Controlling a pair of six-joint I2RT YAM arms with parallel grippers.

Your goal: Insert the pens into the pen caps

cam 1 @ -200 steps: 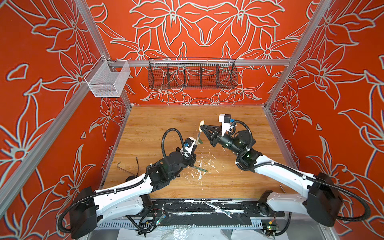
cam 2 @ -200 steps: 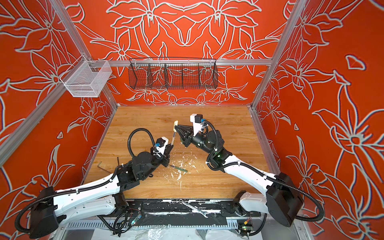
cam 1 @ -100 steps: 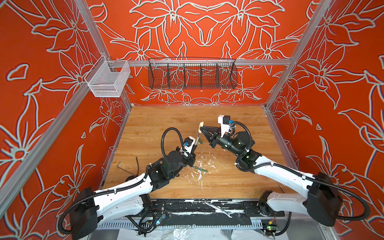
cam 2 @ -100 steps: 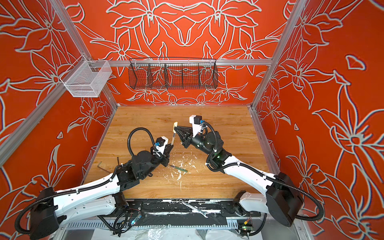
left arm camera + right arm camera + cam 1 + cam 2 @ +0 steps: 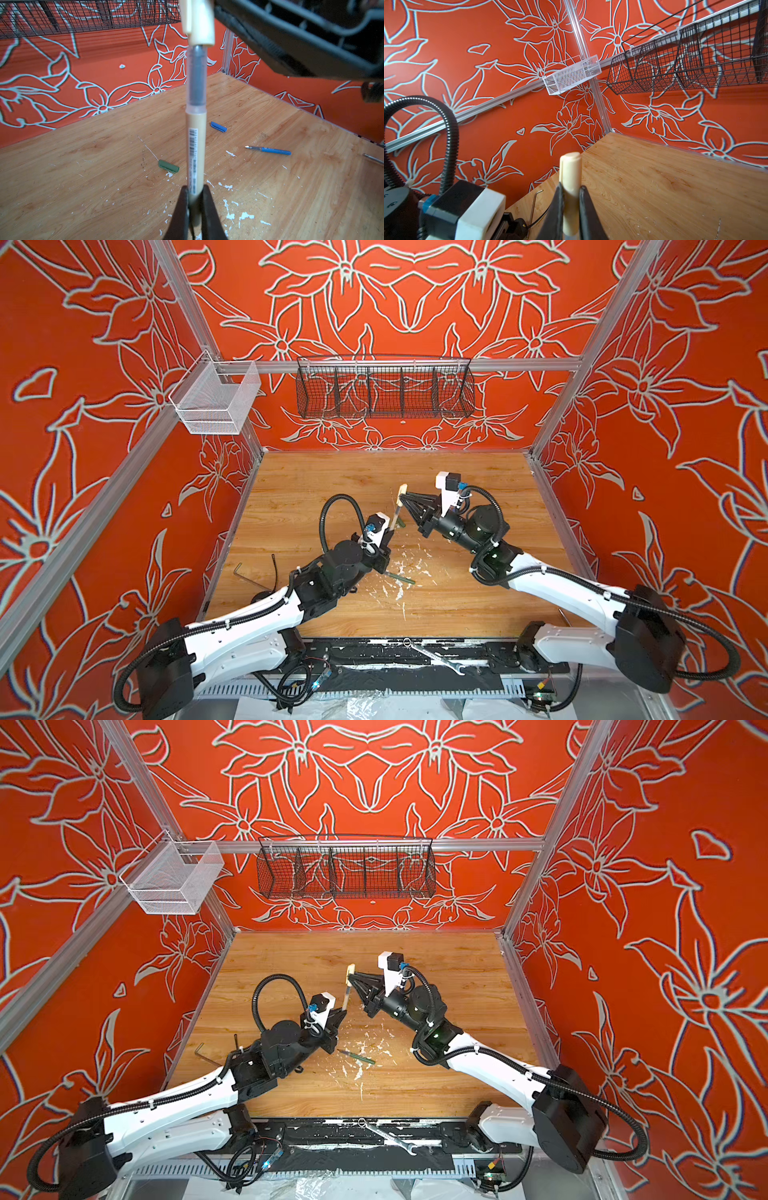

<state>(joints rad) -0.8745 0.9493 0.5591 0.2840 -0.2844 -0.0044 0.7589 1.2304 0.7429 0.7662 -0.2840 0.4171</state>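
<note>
Left pincer [image 5: 195, 195] clenched on the lower end of the beige pen [image 5: 195, 135]. The pen stands near upright in the air, above the middle of the tabletop [image 5: 316, 489].

Right pincer [image 5: 571, 187] clenched on the beige cap [image 5: 570, 172], at the pen's upper end. In the left wrist view the pen's tip is out of sight inside the cap's mouth. The grey see-through section just below the mouth shows bare. Pen and cap in line.

Flat on the tabletop:
- green cap [image 5: 168, 166] and blue cap [image 5: 218, 127], apart from each other
- blue pen [image 5: 270, 150], nib bare, near the blue cap, not touching it
- green pen [image 5: 357, 1056], dark tip bare, among white flecks close to the left arm, seen in both top views
- bent hex key [image 5: 245, 576], near the tabletop's left edge
</note>
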